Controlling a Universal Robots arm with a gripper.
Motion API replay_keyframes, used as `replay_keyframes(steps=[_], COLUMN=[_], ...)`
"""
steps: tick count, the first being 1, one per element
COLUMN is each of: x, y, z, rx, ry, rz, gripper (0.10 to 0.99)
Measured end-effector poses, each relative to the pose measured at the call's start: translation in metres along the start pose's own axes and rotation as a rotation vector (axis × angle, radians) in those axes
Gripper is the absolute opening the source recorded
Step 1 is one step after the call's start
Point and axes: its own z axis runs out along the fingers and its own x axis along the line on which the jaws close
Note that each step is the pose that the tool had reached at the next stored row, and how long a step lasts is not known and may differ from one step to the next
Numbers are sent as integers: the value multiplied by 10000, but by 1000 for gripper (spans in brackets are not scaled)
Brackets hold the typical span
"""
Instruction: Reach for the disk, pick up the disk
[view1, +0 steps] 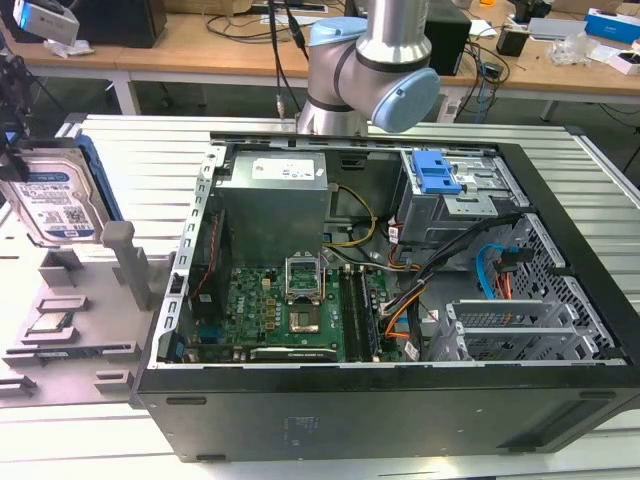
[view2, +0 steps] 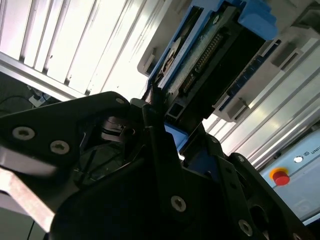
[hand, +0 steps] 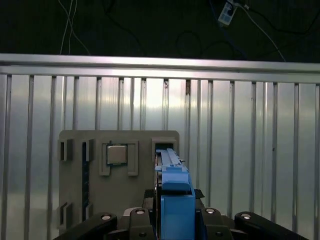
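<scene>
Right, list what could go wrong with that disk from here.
The disk stands on edge at the grey holder; a skewed lift might wedge it against the holder's upright post.
A chip lies in the holder near the disk; a jolt could knock it loose.
The open computer case stands close by; a wide swing may hit it.

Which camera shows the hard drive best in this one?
The exterior view: the disk stands at that view's left, its labelled face showing. In the first wrist view the disk is edge-on, mostly blue frame; in the second wrist view the disk shows its connector end.
</scene>
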Motion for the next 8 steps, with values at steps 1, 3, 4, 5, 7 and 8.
replay_keyframes(steps=[1,3,4,5,7,8], x=[0,0,-1,-1,-1,-1], y=[0,0,1,1,2,2], z=[-26,-65,-94,-124,-155,-172], rx=[0,1,0,1,1,0], ry=[0,0,0,0,0,0], rz=[0,0,0,0,0,0], gripper=[365,365,365,365,365,365])
